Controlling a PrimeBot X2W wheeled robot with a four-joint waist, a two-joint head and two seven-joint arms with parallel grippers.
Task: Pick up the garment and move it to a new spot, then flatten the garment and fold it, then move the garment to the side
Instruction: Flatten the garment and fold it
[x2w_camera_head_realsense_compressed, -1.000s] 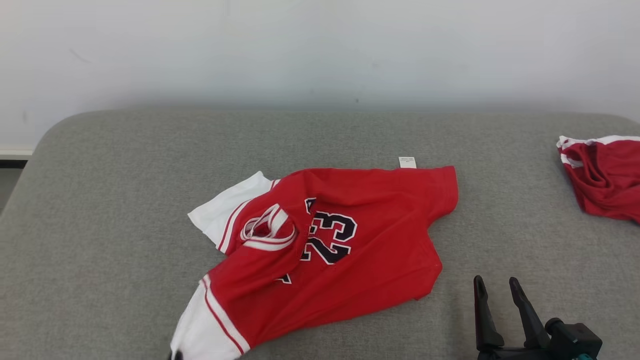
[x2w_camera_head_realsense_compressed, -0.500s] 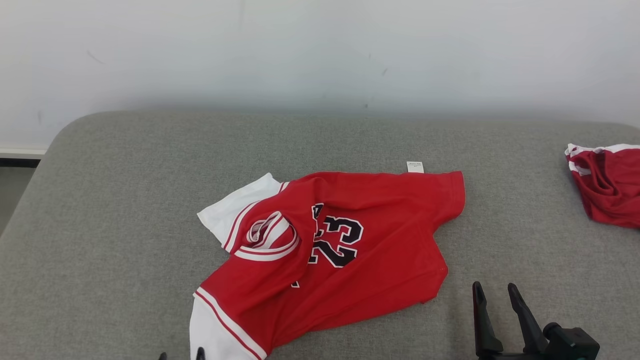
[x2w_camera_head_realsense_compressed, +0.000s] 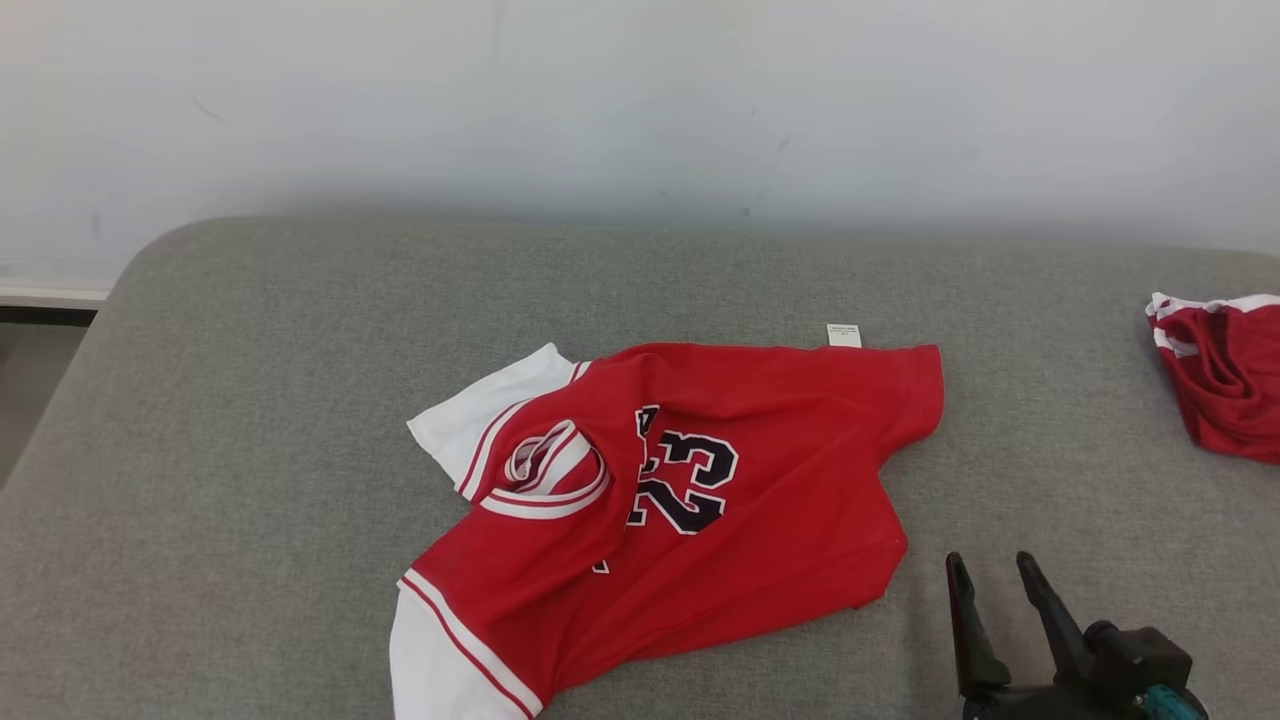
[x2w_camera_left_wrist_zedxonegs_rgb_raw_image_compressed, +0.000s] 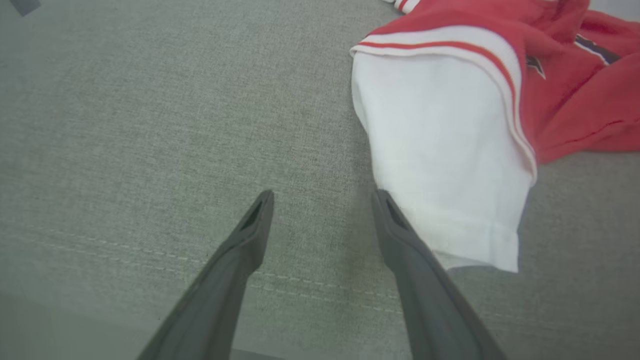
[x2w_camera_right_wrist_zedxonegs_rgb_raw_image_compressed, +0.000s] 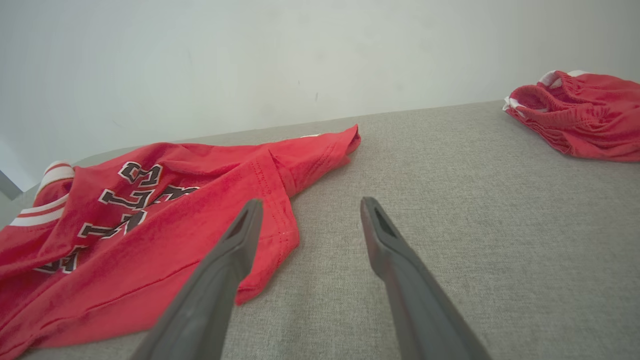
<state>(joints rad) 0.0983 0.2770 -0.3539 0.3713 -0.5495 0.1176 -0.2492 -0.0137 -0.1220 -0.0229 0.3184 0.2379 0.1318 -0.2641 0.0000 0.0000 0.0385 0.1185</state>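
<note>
Quick status on this one. The shirt (x2w_camera_head_realsense_compressed: 780, 540) is lying around the middle of the grey cushion (x2w_camera_head_realsense_compressed: 250, 450), with nothing holding it. The left claw (x2w_camera_left_wrist_zedxonegs_rgb_raw_image_compressed: 324, 196) is spread wide and empty, low over the cushion just beside the white sleeve (x2w_camera_left_wrist_zedxonegs_rgb_raw_image_compressed: 440, 150) (one finger sits right at the sleeve's edge, can't say if it touches). The right claw (x2w_camera_head_realsense_compressed: 990, 562) is wide apart too, also empty, near the shirt's lower hem corner.

Progress, as best I can judge: no way to tell from this whether that's its "new spot". It isn't flattened. The collar side is flopped over onto the chest, hiding part of the lettering by the 23, and soft ridges run across the body. The far edge looks fairly straight, with a little white label (x2w_camera_head_realsense_compressed: 843, 335) poking out. It's not folded and not moved aside yet, so most of the job remains.

Materials: thin, limp knit, red with white sleeves, striped trim, and dark numbers outlined in white. The cushion is coarse woven grey with rounded corners and a stitched seam near the front. It looks grippy, so the cloth will probably drag rather than slide. Another red bundle (x2w_camera_head_realsense_compressed: 1225, 380) sits scrunched at the far right, well apart.
</note>
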